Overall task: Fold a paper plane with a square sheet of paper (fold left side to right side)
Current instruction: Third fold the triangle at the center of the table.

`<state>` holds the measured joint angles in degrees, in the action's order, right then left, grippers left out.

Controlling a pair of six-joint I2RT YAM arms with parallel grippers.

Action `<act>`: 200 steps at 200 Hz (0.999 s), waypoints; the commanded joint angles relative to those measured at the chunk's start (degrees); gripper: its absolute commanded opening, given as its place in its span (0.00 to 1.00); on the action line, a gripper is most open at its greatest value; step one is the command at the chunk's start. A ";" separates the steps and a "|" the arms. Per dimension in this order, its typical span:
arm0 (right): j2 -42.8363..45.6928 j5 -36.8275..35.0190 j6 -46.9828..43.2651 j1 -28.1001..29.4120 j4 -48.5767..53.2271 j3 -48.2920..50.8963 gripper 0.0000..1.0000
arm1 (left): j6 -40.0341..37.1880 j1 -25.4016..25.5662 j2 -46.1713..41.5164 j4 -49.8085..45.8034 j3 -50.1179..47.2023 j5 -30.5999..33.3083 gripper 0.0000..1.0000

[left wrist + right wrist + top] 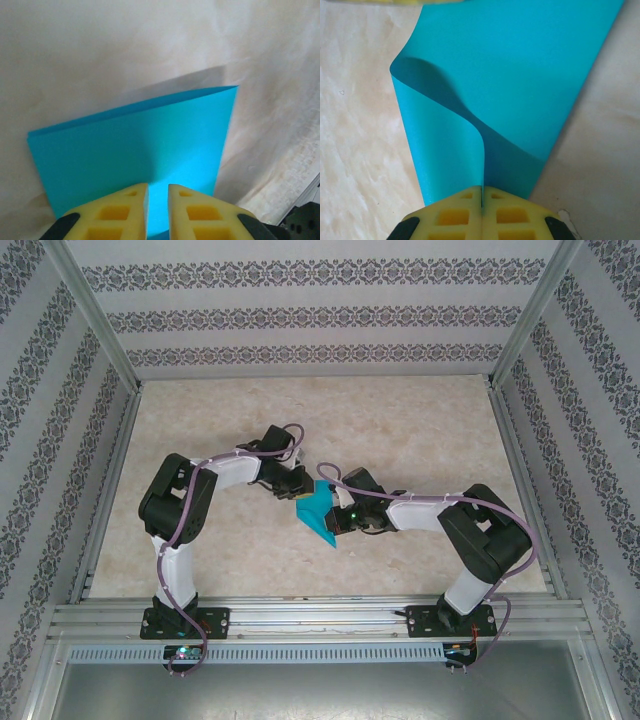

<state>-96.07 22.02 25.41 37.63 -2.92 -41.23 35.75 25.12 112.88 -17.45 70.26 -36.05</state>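
In the top view the left arm bends in from the left. The left gripper (298, 488) sits at the upper left edge of the paper (318, 508), near the middle of the table (420, 430). In the left wrist view its yellow fingers (125, 210) stand a narrow gap apart, with teal showing between them. The gap is wider than the sheet is thick, so nothing is clamped there.

The paper lies on the table between the two grippers, doubled over on itself. From the left wrist it looks like a flat rectangle, with two layers showing along its far edge. From the right wrist the top layer lifts off the lower one in a soft curve, and the bend at the left is rounded, not pressed flat.

The right gripper (482, 194) reaches in from the right and touches the paper's lower right side. Its fingers are closed together on the raised layer's edge, which runs down into the seam between them.
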 commanded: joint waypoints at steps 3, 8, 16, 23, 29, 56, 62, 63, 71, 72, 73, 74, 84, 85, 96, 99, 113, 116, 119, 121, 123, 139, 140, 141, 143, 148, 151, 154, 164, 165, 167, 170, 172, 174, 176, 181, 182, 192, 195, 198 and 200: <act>-2.79 -0.85 0.52 0.10 3.18 1.85 0.00 | -1.78 -0.24 -4.76 -1.18 1.36 1.64 0.20; -2.80 -0.75 0.60 0.09 3.18 1.86 0.00 | -1.73 -0.40 -5.59 -0.59 1.02 1.81 0.20; -2.88 -0.67 0.61 0.08 3.16 1.94 0.00 | -1.65 -0.70 -7.04 0.29 0.15 2.16 0.20; -2.98 -0.50 0.61 0.11 3.09 1.95 0.00 | -1.60 -0.88 -8.34 1.13 -0.91 2.43 0.20; -2.98 -0.40 0.67 0.04 3.09 1.94 0.00 | -1.56 -0.89 -9.56 1.95 -2.01 2.48 0.18; -3.24 -0.25 0.69 0.00 3.18 1.81 0.00 | -1.49 -0.87 -14.93 6.89 -8.83 0.45 0.12; -3.33 -0.06 0.69 0.01 3.18 1.77 0.00 | -1.32 -0.91 -16.07 8.59 -10.68 -0.64 0.10; -3.33 -0.01 0.69 0.00 3.14 1.77 0.00 | -1.31 -0.93 -16.27 8.93 -10.98 -0.84 0.10; -3.44 0.12 0.69 0.07 3.18 1.69 0.00 | -0.85 -0.80 -17.61 11.33 -13.49 -2.27 0.09; -3.47 0.13 0.74 0.03 3.18 1.68 0.00 | -0.81 -0.83 -17.78 11.62 -13.79 -2.49 0.09; -3.49 0.13 0.76 0.05 3.18 1.68 0.00 | -0.70 -0.89 -17.91 11.94 -14.12 -2.68 0.09; -3.50 0.13 0.77 0.02 3.18 1.68 0.00 | -0.60 -0.88 -18.07 12.24 -14.37 -2.87 0.09; -3.67 0.26 0.87 -0.08 3.18 1.68 0.00 | 0.67 -0.68 -19.24 15.53 -17.38 -4.60 0.08; -3.68 0.28 0.87 -0.09 3.18 1.68 0.00 | 0.83 -0.60 -19.30 15.92 -17.67 -4.80 0.07; -3.90 0.30 0.95 -0.05 3.18 1.68 0.00 | 2.66 -0.22 -19.88 19.86 -20.47 -6.82 0.07; -3.93 0.30 0.98 -0.05 3.26 1.68 0.00 | 3.19 -0.13 -19.97 20.90 -21.15 -7.27 0.07; -4.25 0.37 1.13 -0.10 3.35 1.59 0.00 | 5.24 0.65 -19.59 24.29 -23.55 -8.54 0.06; -4.28 0.39 1.20 -0.08 3.36 1.55 0.00 | 5.56 0.78 -19.43 24.95 -23.88 -8.69 0.06; -4.34 0.29 1.22 -0.08 3.43 1.51 0.00 | 5.85 0.92 -19.25 25.40 -24.19 -8.75 0.06; -4.38 0.34 1.24 -0.07 3.44 1.51 0.00 | 6.07 1.01 -19.09 25.59 -24.31 -8.81 0.06; -4.38 0.38 1.29 -0.09 3.44 1.51 0.00 | 6.13 1.14 -18.97 25.79 -24.45 -8.78 0.06; -4.56 0.41 1.22 -0.05 3.69 1.33 0.00 | 7.34 1.91 -17.48 27.57 -25.21 -9.14 0.05; -4.56 0.40 1.22 -0.03 3.70 1.33 0.00 | 7.42 1.93 -17.37 27.70 -25.19 -9.18 0.05; -4.56 0.40 1.18 -0.02 3.70 1.29 0.00 | 7.50 1.98 -17.27 27.80 -25.23 -9.19 0.05; -4.56 0.37 1.15 -0.08 3.75 1.25 0.00 | 7.67 2.04 -17.08 28.06 -25.25 -9.21 0.05; -4.50 0.39 1.07 -0.10 3.87 1.24 0.00 | 8.05 2.20 -16.68 28.73 -25.35 -9.37 0.05; -4.55 0.33 1.05 -0.04 4.00 1.17 0.00 | 8.26 2.33 -16.38 29.11 -25.35 -9.47 0.05; -4.56 0.26 1.05 -0.05 4.16 1.11 0.00 | 8.45 2.46 -16.11 29.40 -25.35 -9.50 0.05; -4.49 0.13 0.96 -0.05 4.56 0.98 0.00 | 8.77 2.76 -15.40 29.74 -25.27 -9.18 0.05; -4.48 0.08 0.96 -0.07 4.57 0.98 0.00 | 8.79 2.79 -15.36 29.75 -25.26 -9.15 0.05; -4.54 0.05 0.94 -0.07 4.58 0.98 0.00 | 8.79 2.86 -15.20 29.76 -25.19 -9.11 0.05; -4.56 0.04 0.88 -0.08 4.73 0.94 0.00 | 8.81 2.95 -14.97 29.69 -25.14 -9.04 0.04; -4.54 0.00 0.89 -0.09 4.76 0.90 0.00 | 8.75 2.99 -14.84 29.61 -25.10 -9.04 0.05; -4.56 -0.04 0.88 -0.05 4.83 0.89 0.00 | 8.73 3.00 -14.65 29.52 -25.04 -8.93 0.05; -4.56 -0.05 0.87 -0.02 4.85 0.89 0.00 | 8.62 3.07 -14.49 29.39 -24.99 -8.83 0.04; -4.56 -0.07 0.89 -0.07 4.94 0.89 0.00 | 8.51 3.13 -14.09 29.11 -24.79 -8.74 0.04; -4.56 -0.10 0.88 -0.09 4.94 0.89 0.00 | 8.53 3.15 -14.00 29.04 -24.80 -8.71 0.04; -4.56 -0.13 0.87 -0.09 5.11 0.80 0.00 | 8.55 3.26 -13.29 28.64 -24.67 -8.51 0.04; -4.56 -0.13 0.87 -0.04 5.12 0.80 0.00 | 8.46 3.26 -13.16 28.59 -24.72 -8.56 0.04; -4.56 -0.20 0.87 -0.08 5.16 0.80 0.00 | 8.46 3.31 -13.01 28.46 -24.70 -8.45 0.04; -4.56 -0.22 0.89 -0.07 5.19 0.80 0.00 | 8.42 3.28 -12.92 28.44 -24.77 -8.45 0.04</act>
<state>-97.56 24.14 25.82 37.60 -4.89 -41.56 43.35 27.70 98.37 8.62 45.28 -43.77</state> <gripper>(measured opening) 0.043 0.047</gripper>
